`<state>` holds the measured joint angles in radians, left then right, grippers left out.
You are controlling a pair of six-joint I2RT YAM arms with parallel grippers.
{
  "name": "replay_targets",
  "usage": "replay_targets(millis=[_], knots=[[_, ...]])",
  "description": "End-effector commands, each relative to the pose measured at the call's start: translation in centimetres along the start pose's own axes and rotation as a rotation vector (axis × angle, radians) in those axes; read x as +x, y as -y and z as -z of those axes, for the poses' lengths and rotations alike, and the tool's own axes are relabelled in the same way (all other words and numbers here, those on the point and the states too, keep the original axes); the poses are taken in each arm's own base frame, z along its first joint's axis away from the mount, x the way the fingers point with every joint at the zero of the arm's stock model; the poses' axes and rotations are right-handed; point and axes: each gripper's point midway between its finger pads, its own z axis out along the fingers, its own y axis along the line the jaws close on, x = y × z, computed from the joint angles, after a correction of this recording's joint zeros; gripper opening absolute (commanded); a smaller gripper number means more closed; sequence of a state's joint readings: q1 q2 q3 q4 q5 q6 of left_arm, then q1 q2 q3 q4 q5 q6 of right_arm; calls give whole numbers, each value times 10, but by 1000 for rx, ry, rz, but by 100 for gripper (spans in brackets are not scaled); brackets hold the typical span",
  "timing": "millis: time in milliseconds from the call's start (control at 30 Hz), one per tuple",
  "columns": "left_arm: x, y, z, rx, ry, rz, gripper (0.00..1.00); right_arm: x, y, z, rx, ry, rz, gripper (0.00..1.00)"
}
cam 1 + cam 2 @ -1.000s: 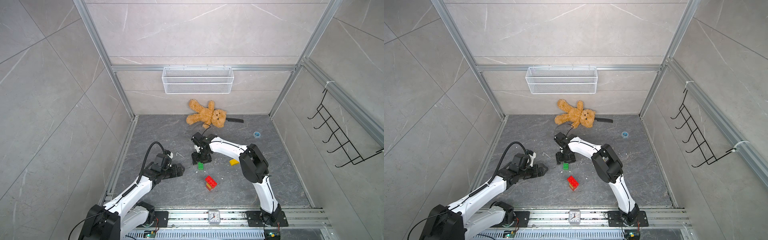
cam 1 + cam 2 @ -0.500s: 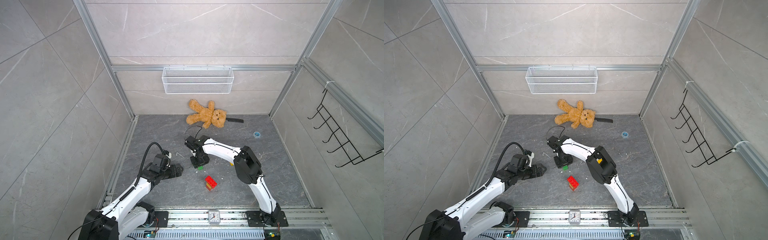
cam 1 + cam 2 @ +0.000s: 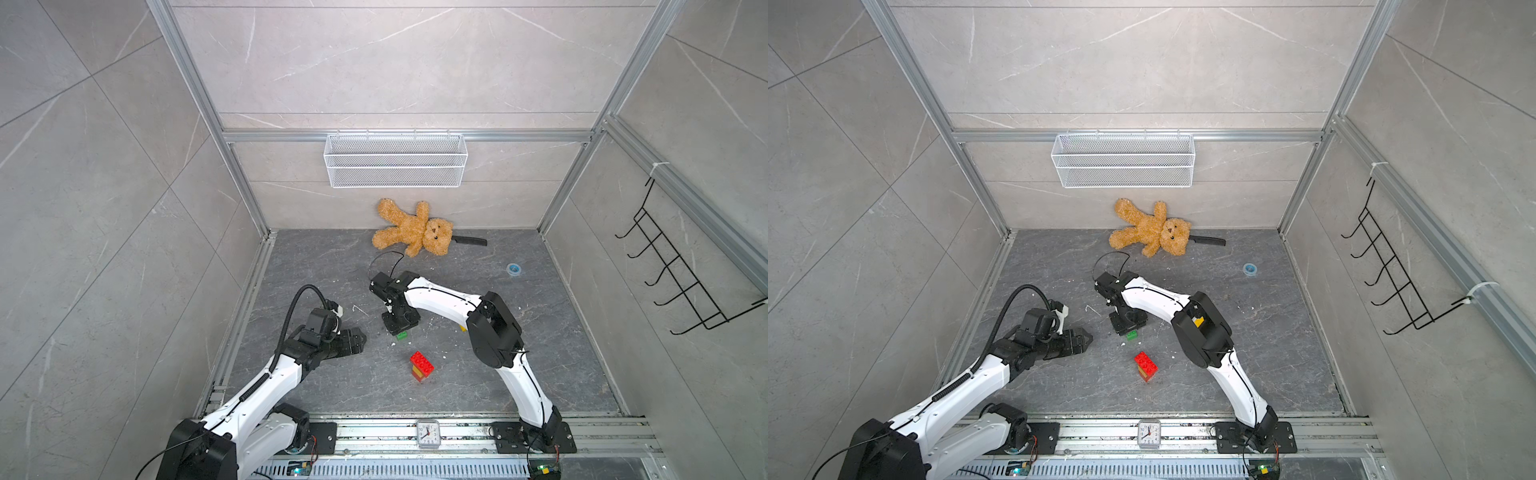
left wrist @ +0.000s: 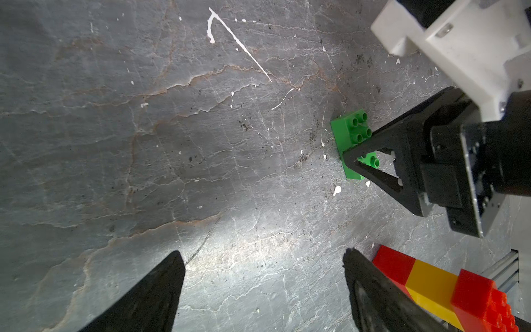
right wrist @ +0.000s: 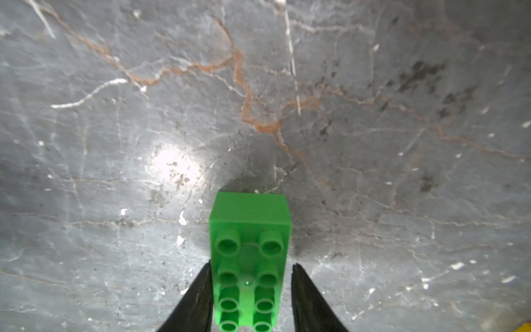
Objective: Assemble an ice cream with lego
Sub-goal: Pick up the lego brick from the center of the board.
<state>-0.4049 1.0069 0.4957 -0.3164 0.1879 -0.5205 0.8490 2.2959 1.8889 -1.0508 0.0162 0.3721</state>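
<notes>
A long green brick (image 5: 250,253) lies studs-up on the grey floor, also seen in both top views (image 3: 401,335) (image 3: 1132,335) and the left wrist view (image 4: 349,129). My right gripper (image 5: 252,264) points down over it, jaws part open along its two long sides. A red-yellow-red stack (image 3: 422,365) (image 3: 1145,365) (image 4: 431,284) stands upright just in front. My left gripper (image 4: 262,253) is open and holds nothing, low over the floor left of the bricks (image 3: 361,338). A yellow brick (image 3: 1199,321) shows partly behind the right arm.
A brown teddy bear (image 3: 411,228) and a black-handled tool (image 3: 471,240) lie at the back wall under a white wire basket (image 3: 395,162). A blue tape roll (image 3: 514,269) sits back right. A small clock (image 3: 428,433) stands on the front rail.
My right gripper has come down over the green brick and drawn its jaws partly in around it; its elbow swung left. The brick has hardly moved. The left arm stayed almost still.
</notes>
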Motion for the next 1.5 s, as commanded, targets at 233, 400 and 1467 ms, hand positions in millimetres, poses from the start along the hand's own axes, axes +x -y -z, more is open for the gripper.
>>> replay_targets(millis=[233,400,1467], knots=[[0,-1,-2,-4,-4,3,89,-9,-3,0,30,19,23,45],[1,-2,-3,0,-11,4,89,-9,-1,1,45,15,25,39],[1,2,4,14,3,-1,89,5,0,2,94,-12,58,44]])
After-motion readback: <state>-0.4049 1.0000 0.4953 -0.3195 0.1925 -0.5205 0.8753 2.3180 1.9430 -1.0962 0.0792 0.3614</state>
